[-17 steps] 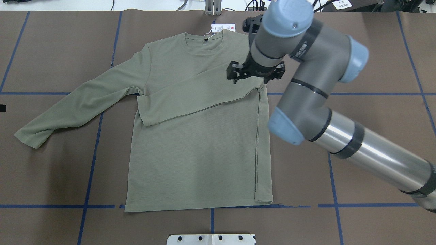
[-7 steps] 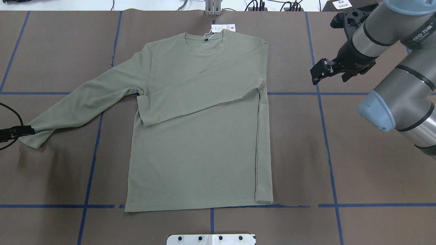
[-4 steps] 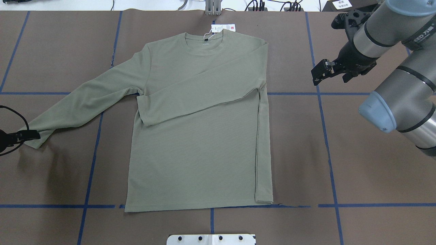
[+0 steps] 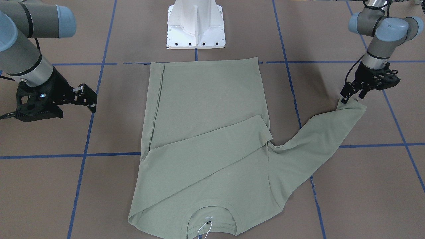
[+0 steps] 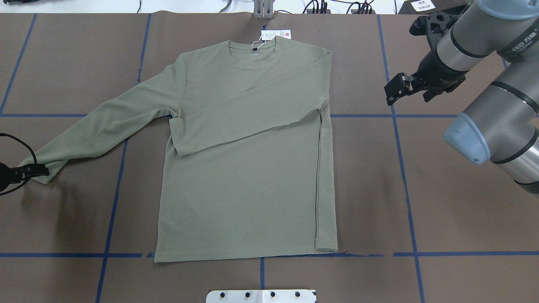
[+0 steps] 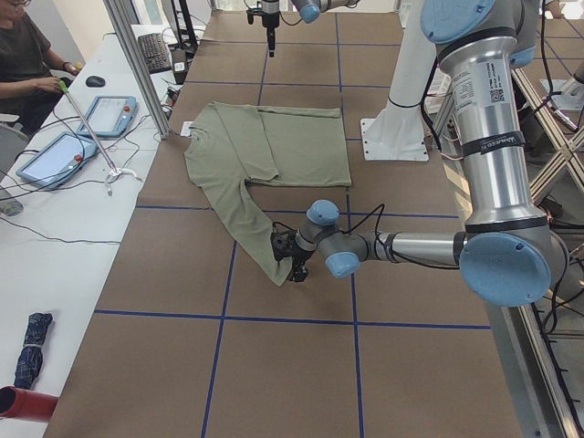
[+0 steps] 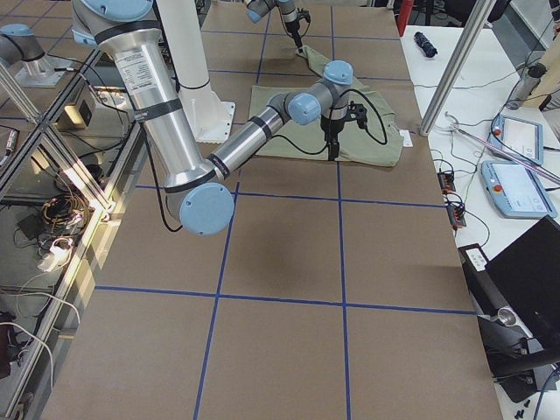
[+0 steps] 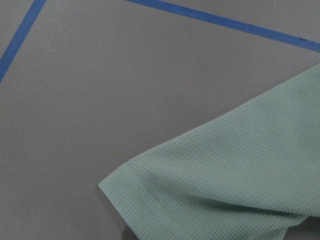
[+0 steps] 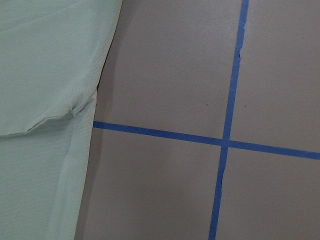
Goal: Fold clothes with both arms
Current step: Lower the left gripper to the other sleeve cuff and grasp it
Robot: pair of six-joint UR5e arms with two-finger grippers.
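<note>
**A:** Start at the left gripper (image 5: 38, 170). What have I got?

**B:** On my overhead feed its tips sit right at the cuff (image 5: 42, 176) of the spread sleeve (image 5: 105, 122), touching the cloth. I cannot tell whether the fingers are pinched on it or just set against it. My left wrist camera shows that cuff's corner on the table (image 5: 442, 210), with a soft ridge in the cloth beside it.

**A:** And the right gripper (image 4: 90, 99)?

**B:** Its fingers stand apart and hold nothing. It hangs over bare table, well apart from the shirt (image 5: 244, 176), off the shirt's shoulder on my right. The right wrist camera looks down on a cross of blue tape (image 9: 225, 142), with the shirt's edge at the frame's left side.

**A:** Where's the shirt itself?

**B:** It lies flat mid-table, the collar away from the robot and the hem toward the base (image 4: 196, 23). The other sleeve (image 5: 252, 113) is folded slantwise across the chest, its end at the body's left edge. The tag (image 5: 276, 34) lies on the table just past the collar.

**A:** Anything round about?

**B:** A person (image 6: 23, 55) sits at the side bench in my left-end view.
</note>
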